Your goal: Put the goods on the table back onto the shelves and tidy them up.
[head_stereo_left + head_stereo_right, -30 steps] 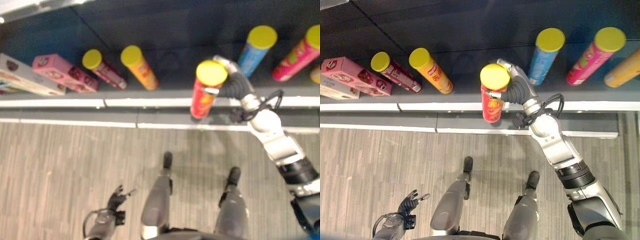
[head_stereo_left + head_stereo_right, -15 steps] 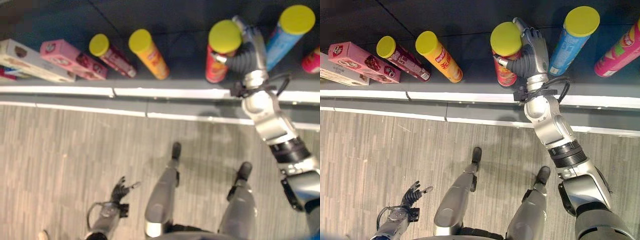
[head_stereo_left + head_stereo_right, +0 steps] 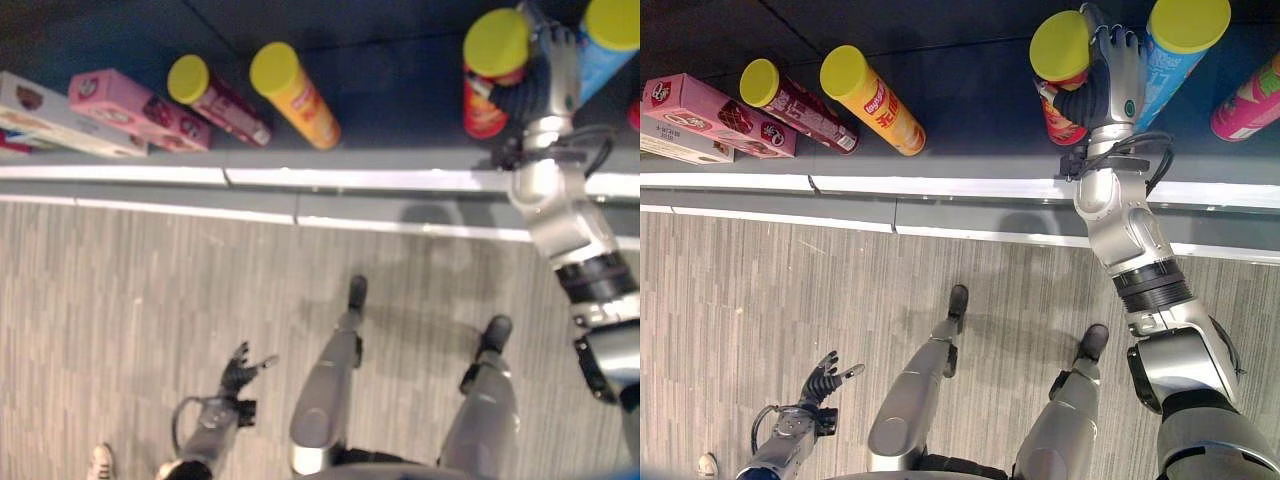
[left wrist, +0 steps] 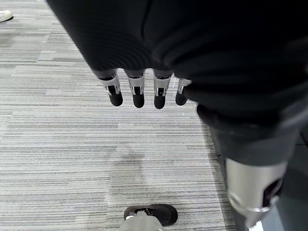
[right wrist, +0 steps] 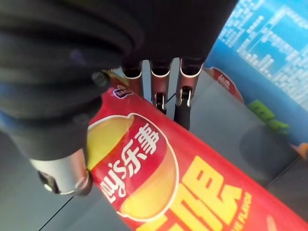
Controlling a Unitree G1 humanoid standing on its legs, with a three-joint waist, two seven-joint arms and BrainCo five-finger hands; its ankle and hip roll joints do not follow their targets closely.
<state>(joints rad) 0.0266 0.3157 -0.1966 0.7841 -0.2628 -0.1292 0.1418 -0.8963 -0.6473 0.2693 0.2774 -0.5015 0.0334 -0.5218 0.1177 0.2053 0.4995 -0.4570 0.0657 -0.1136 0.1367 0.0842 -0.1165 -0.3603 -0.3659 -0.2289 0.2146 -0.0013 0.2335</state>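
fingers (image 5: 182, 103) of the right hand (image 3: 1108, 85) are curled round the red can (image 3: 1062, 95), thumb on the near side, so it's a proper wrap that keeps the tall tube upright while it goes onto the shelf (image 3: 970, 100). the can stands on the dark shelf board now, yellow lid up, tucked just beside the blue can (image 3: 1170, 55), with the pink can (image 3: 1250, 105) further along the row. that spot looks chosen to fill the gap between the blue can and the orange can (image 3: 872, 100), which stands by the maroon can (image 3: 792, 95) and the pink box (image 3: 715, 115). left hand (image 3: 825, 382) hangs low over the floor, fingers relaxed and holding nothing, out of the way. judging by this, letting go comes next, and a tall can could tip if nudged.
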